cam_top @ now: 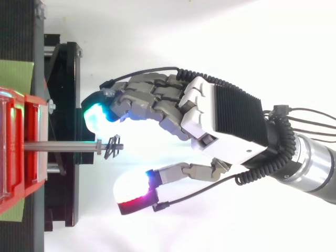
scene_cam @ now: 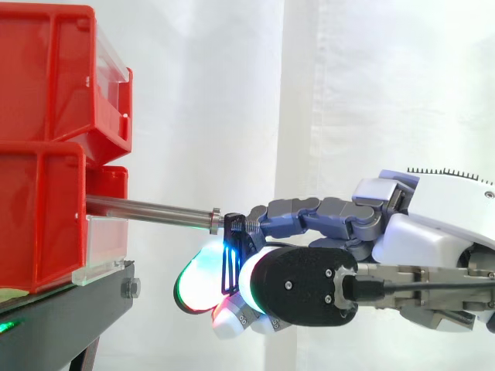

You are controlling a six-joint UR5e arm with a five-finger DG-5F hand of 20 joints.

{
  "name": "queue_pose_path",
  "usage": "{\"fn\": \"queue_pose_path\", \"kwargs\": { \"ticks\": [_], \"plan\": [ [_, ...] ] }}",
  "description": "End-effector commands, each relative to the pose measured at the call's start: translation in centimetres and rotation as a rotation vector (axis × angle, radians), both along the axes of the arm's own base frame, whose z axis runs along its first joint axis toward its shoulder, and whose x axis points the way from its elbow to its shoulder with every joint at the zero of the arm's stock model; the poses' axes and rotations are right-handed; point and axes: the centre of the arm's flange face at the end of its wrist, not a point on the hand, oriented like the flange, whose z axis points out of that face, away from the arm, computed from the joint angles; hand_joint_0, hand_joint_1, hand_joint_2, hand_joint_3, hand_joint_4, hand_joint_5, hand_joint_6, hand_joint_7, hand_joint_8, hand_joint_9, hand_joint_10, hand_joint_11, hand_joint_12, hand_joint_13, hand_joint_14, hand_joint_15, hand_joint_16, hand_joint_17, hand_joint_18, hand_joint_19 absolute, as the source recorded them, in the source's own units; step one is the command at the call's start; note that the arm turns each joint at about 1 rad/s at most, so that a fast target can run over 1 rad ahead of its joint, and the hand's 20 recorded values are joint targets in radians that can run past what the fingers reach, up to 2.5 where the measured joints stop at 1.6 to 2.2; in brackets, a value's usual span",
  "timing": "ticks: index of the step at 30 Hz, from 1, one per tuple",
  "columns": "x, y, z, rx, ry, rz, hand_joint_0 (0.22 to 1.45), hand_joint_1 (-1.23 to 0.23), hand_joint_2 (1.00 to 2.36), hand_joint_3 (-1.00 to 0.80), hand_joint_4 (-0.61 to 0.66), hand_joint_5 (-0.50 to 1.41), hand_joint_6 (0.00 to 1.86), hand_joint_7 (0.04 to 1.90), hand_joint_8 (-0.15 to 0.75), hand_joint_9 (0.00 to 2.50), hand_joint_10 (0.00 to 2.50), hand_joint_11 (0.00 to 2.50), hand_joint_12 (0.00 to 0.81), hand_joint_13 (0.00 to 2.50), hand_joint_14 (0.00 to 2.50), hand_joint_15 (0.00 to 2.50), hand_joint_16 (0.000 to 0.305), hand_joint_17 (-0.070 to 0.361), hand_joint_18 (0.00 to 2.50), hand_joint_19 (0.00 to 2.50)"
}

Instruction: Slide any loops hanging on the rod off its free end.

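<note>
1. Two red bins point(scene_cam: 46, 77), stacked one on the other at left.
2. One metal rod point(scene_cam: 147, 210), jutting level from the lower bin.
3. Black loops point(cam_top: 112, 147) bunched at the rod's free end, number impossible to tell.
4. One robot hand point(cam_top: 226, 115), beside that end.
5. One black stand point(scene_cam: 69, 317).
6. One white curtain point(scene_cam: 348, 77) behind.

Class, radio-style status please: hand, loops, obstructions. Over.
Hand open, straddling rod tip. Black loops hang at rod's free end, not yet off. No obstruction at the tip.
</note>
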Motion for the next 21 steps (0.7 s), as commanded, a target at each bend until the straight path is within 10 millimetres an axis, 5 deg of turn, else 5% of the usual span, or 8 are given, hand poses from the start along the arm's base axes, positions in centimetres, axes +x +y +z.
{"fn": "queue_pose_path", "kwargs": {
  "ticks": [1, 6, 11, 21],
  "plan": [
    [0.27, 0.15, 0.45, 0.001, -0.008, 0.003, 0.53, -0.62, 1.00, -0.44, 0.27, -0.12, 0.50, 1.18, 0.299, 0.66, 0.02, 0.53, 0.390, 0.53, 0.01, 0.24, 0.054, 0.121, 0.55, 0.27],
    [0.64, 0.24, 1.04, 0.002, -0.019, 0.001, 0.56, -0.62, 1.01, -0.39, 0.23, -0.13, 0.58, 1.10, 0.295, 0.67, 0.02, 0.53, 0.381, 0.53, 0.01, 0.24, 0.053, 0.119, 0.55, 0.27],
    [0.75, 0.29, 1.23, 0.003, -0.023, 0.003, 0.58, -0.64, 1.01, -0.32, 0.20, -0.17, 0.77, 0.81, 0.290, 0.67, 0.02, 0.54, 0.378, 0.54, 0.01, 0.24, 0.052, 0.117, 0.55, 0.27],
    [0.69, -0.19, 1.04, 0.000, -0.009, -0.001, 0.57, -0.64, 1.01, -0.34, 0.22, -0.17, 0.78, 0.77, 0.288, 0.67, 0.02, 0.56, 0.378, 0.54, 0.01, 0.24, 0.052, 0.117, 0.56, 0.28]
  ]
}}
